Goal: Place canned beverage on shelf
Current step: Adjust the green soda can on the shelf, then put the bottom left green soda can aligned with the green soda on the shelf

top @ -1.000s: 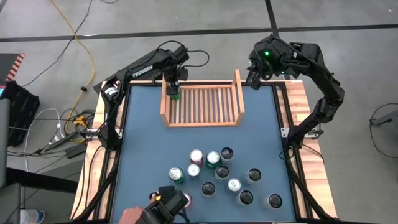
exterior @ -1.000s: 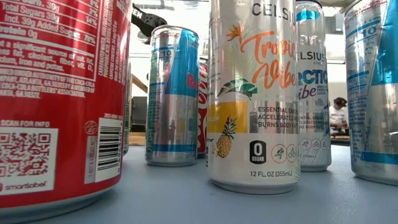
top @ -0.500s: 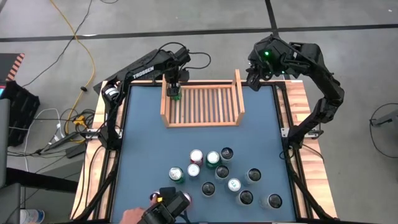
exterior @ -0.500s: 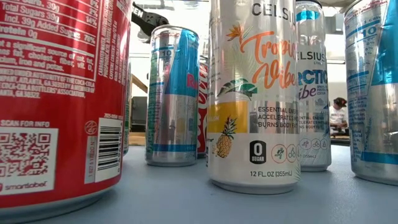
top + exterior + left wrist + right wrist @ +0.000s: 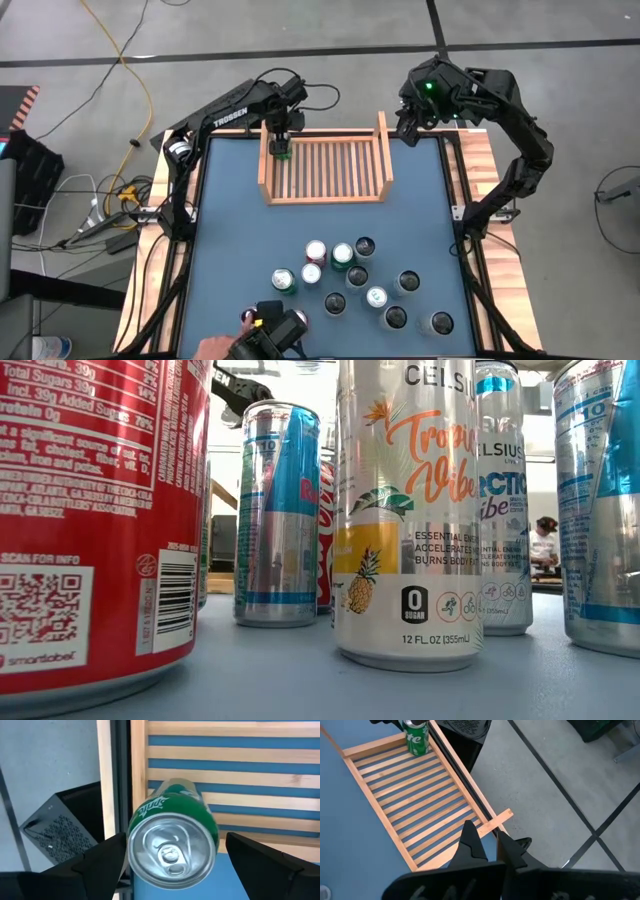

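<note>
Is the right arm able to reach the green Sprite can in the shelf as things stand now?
Probably not easily. The green Sprite can stands in the shelf's far-left corner, between the left gripper's open fingers. The shut right gripper waits beyond the opposite end wall.

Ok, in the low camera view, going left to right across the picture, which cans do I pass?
Red can with QR code → blue and silver can → Celsius Tropical Vibe can → Celsius Arctic Vibe can → blue and silver can at the right edge.
</note>
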Robot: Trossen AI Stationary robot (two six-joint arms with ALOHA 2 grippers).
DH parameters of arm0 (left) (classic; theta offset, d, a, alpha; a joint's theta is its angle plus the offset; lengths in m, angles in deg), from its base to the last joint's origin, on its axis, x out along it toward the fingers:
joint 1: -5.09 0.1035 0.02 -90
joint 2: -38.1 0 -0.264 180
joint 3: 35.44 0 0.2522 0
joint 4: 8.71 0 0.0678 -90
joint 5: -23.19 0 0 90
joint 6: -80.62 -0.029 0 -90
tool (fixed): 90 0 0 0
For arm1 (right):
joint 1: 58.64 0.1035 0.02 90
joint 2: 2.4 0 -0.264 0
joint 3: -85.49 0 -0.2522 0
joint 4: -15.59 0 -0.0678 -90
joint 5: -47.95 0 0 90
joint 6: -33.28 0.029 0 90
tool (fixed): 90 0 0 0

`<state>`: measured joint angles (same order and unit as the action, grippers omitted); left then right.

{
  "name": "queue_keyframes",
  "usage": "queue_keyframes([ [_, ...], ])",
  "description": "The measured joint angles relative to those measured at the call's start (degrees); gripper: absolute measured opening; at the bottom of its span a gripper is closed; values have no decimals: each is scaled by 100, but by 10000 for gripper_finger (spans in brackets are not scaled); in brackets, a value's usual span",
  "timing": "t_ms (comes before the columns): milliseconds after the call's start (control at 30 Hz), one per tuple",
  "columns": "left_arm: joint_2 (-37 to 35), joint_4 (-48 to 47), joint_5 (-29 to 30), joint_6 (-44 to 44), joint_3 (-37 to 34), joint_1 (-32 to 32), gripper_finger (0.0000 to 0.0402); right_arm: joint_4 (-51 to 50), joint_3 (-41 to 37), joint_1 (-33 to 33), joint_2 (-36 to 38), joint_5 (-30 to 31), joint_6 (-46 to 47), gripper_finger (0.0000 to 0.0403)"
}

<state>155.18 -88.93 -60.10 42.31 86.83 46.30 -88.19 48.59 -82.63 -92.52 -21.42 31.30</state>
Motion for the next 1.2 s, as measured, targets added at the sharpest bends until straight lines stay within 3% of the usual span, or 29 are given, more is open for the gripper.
queue_keyframes([
  [267,0,-11,455,-107,89,-4,330,1,0,0,0,1,0,0],
  [500,2,-75,330,-32,661,-39,330,0,0,0,1,2,35,0],
  [767,-371,-635,-883,384,1603,-209,330,0,0,0,0,2,44,0],
  [867,-750,-935,-1698,640,1770,-393,330,0,0,0,1,0,44,0],
  [967,-1217,-1320,-2451,967,1771,-762,330,0,0,0,0,0,46,0],
  [1033,-1486,-1624,-2602,1164,1773,-1196,330,2,0,0,0,2,46,0],
  [1200,-1940,-1616,-1635,1607,1419,-2787,330,0,0,0,0,0,42,0],
])
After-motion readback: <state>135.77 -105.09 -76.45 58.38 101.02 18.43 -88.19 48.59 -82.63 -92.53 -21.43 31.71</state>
